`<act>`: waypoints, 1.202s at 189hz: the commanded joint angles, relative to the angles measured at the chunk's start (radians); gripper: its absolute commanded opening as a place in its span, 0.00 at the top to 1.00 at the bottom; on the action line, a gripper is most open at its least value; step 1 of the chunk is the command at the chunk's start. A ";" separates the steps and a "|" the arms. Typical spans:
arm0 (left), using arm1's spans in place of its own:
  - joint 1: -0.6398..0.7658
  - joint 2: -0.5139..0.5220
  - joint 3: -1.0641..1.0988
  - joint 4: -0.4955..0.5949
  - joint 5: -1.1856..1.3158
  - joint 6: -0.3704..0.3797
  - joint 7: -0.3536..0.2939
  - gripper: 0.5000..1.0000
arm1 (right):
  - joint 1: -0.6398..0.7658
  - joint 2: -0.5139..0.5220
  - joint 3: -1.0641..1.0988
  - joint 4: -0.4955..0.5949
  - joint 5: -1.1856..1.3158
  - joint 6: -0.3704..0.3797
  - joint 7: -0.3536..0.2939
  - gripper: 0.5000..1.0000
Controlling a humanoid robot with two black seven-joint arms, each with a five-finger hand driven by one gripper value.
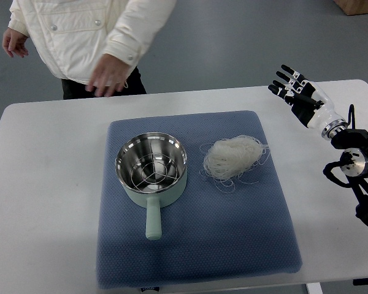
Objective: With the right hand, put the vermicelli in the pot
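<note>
A loose white nest of vermicelli (pixel 233 157) lies on the blue mat (pixel 196 245), just right of the pot. The pot (pixel 151 166) is pale green outside and steel inside, with a wire rack in it and its handle pointing toward the near edge. My right hand (pixel 293 89) hovers over the table's far right part, well up and right of the vermicelli, fingers spread and holding nothing. Its arm comes in from the right edge. The left arm does not show.
A person in a white jacket (pixel 89 30) stands behind the table's far edge, one hand (pixel 109 75) hanging near the edge above the pot. The white table (pixel 43 184) extends around the mat on the left.
</note>
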 commanded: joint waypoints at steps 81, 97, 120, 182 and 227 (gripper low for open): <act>0.000 0.000 -0.001 0.000 0.000 0.000 0.000 0.00 | 0.000 -0.001 0.000 0.000 0.000 0.000 0.000 0.14; 0.000 0.000 -0.001 0.000 0.000 0.000 0.000 0.00 | 0.000 -0.001 0.000 0.000 0.000 0.001 0.000 0.14; 0.000 0.000 -0.001 0.000 0.000 0.000 0.000 0.00 | 0.000 -0.001 0.000 0.000 0.000 0.001 0.000 0.14; 0.000 0.000 -0.001 -0.001 0.000 0.000 0.000 0.00 | 0.002 -0.009 -0.002 0.000 0.000 0.005 0.000 0.14; 0.000 0.000 -0.001 0.000 0.000 0.000 0.000 0.00 | 0.002 -0.011 -0.005 0.003 -0.003 0.012 0.000 0.14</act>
